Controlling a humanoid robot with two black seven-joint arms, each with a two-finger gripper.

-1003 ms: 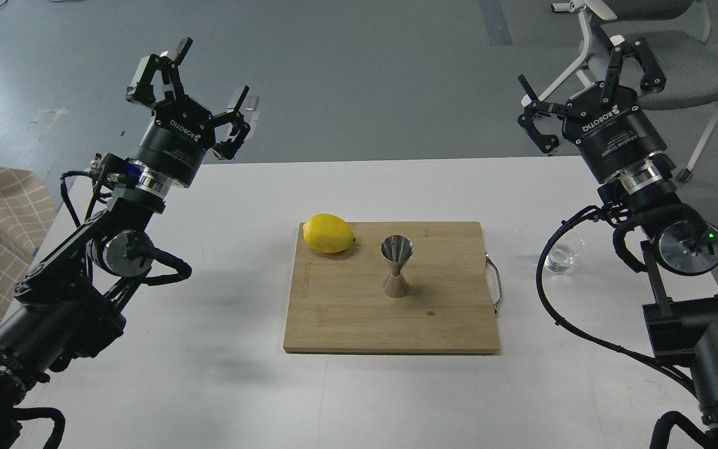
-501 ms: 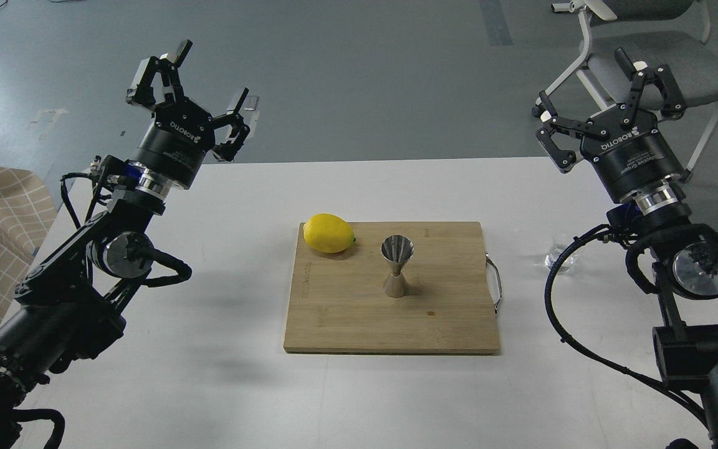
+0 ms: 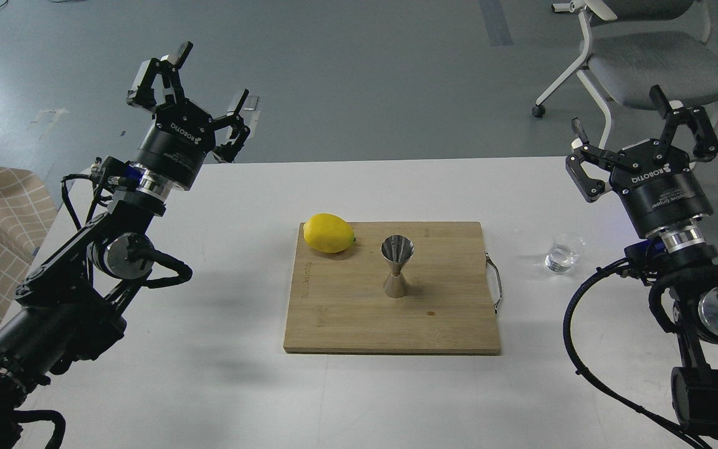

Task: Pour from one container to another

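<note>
Head view
Left gripper (image 3: 208,80): raised over the table's far-left edge, fingers spread, empty.
Right gripper (image 3: 634,123): raised at far right, fingers spread, empty.
Tumbler (image 3: 563,252): upright on white table (image 3: 209,386), right of board.
Jigger (image 3: 396,265): upright on wooden board (image 3: 346,318), near lemon (image 3: 328,233).

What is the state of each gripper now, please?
Left gripper: open, holding nothing, raised above the table's far left.
Right gripper: open, holding nothing, raised behind the glass tumbler.
</note>
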